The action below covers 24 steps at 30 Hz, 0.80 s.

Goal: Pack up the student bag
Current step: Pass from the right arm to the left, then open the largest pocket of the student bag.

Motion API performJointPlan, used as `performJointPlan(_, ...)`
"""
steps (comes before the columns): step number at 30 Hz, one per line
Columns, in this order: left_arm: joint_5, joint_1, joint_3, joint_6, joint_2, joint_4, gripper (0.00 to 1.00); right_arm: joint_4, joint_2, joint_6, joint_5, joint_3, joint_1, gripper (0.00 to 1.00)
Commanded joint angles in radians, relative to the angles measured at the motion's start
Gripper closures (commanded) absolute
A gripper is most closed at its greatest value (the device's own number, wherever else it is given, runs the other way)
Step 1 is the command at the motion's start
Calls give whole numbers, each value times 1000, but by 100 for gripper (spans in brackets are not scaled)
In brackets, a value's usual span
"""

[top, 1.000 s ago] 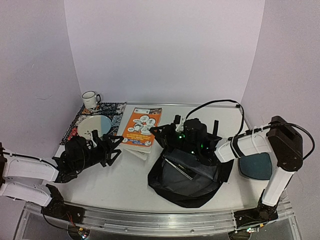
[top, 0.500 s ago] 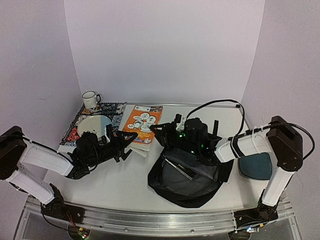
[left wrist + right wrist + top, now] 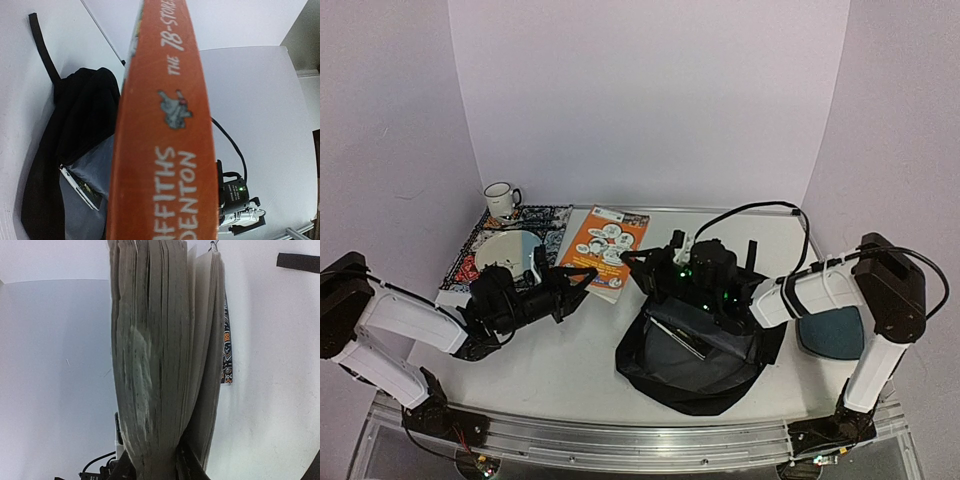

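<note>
The student bag [image 3: 695,365] lies open in front of the right arm, grey lining up, with a flat dark item [image 3: 675,336] inside; it also shows in the left wrist view [image 3: 75,125]. An orange book [image 3: 607,245] hangs between both arms. My left gripper [image 3: 578,276] is shut on its spine [image 3: 165,125], which hides the fingers in the wrist view. From the other side my right gripper [image 3: 152,467] is shut on the page edges [image 3: 155,355], one dark finger [image 3: 118,471] on each side.
A white mug [image 3: 501,198], a patterned mat [image 3: 535,222] and a white-and-blue plate [image 3: 510,250] stand at the back left. A dark-teal pad [image 3: 830,332] lies at the right edge. A black cable [image 3: 760,208] loops behind the right arm.
My left arm reached right to the book and its jaws closed on the spine. The book shifted slightly toward the back. The right arm kept its grip and place.
</note>
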Motion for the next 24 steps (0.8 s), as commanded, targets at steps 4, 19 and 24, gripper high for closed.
performJointPlan(4,-22,30,-46,2,-65,79,100,-88,-124,-163,19,1,3,61)
performJointPlan(19,261,231,-82,24,-113,2,100,-1020,-244,-798,32,239,-80,24)
performJointPlan(24,399,253,-42,66,-96,-88,100,-1281,-273,-982,54,282,-181,14)
